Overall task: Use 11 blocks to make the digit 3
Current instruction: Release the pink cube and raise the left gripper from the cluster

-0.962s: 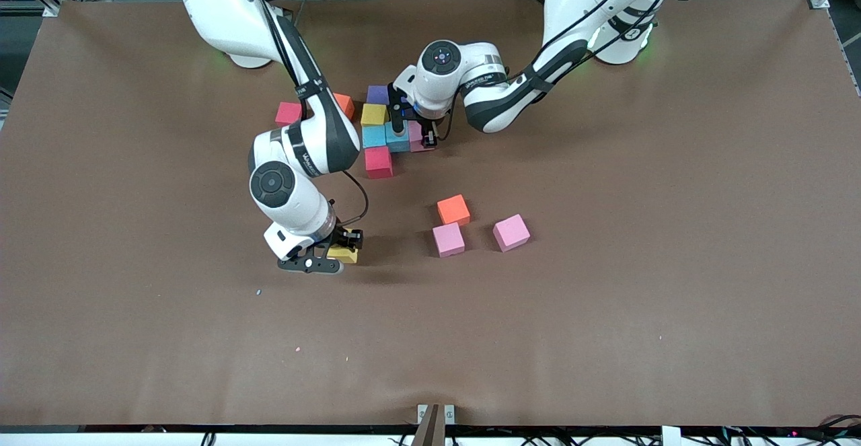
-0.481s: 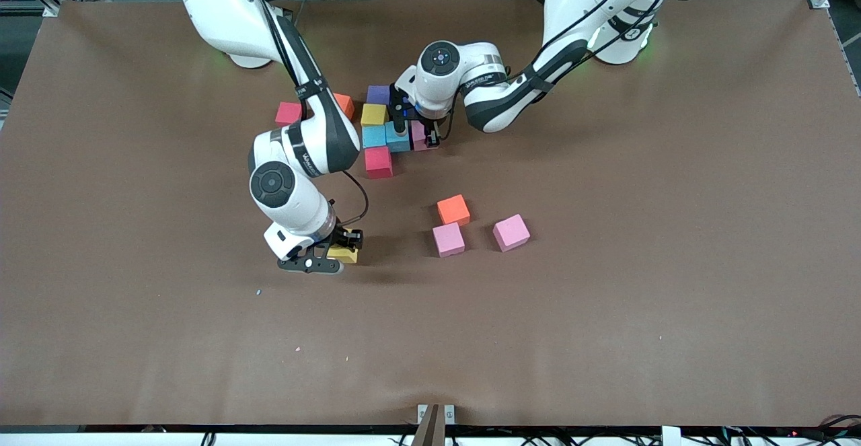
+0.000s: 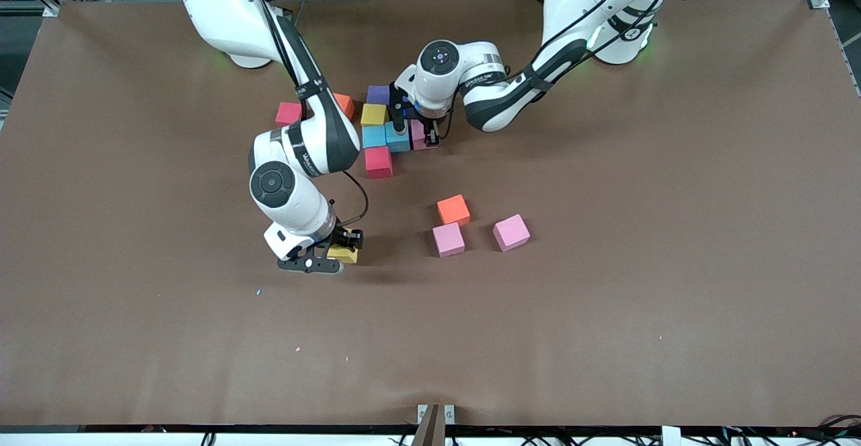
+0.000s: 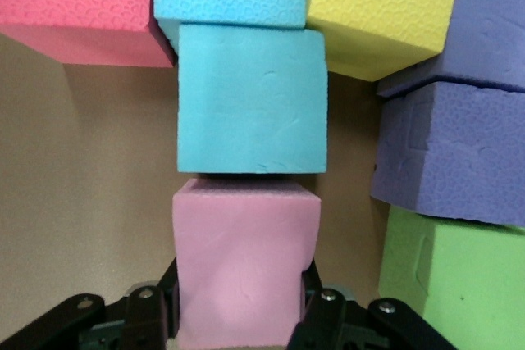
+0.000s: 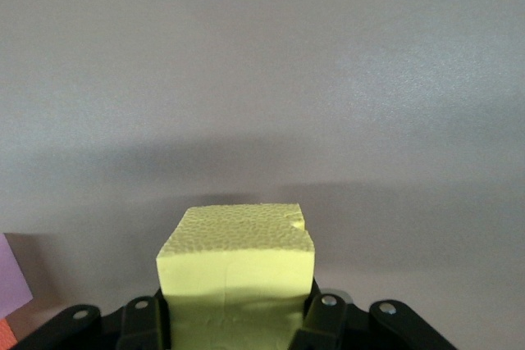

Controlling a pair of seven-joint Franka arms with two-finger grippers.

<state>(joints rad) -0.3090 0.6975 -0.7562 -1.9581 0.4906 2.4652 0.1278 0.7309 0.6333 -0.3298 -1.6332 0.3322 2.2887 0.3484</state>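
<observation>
1. A brown worktop is seen, with both arms' bases along its edge farthest from the front camera.
2. The right gripper is held low toward the front-camera half of the worktop, clenched on a yellow block; in the right wrist view that block is seen pinched between the two fingers.
3. The left gripper is lowered at the cluster of blocks near the middle of the worktop, grasping a pink block; in the left wrist view this block is seen clamped from both sides and touching a blue block.
4. The cluster is made up of a second blue block, a second yellow block, a purple block and a red block, the last lying nearest the front camera.
5. A green block is shown beside the purple ones in the left wrist view only.
6. A pink-red block and an orange block are placed beside the cluster, toward the right arm's end.
7. Three loose blocks are set apart, nearer the front camera: an orange one and two pink ones.
</observation>
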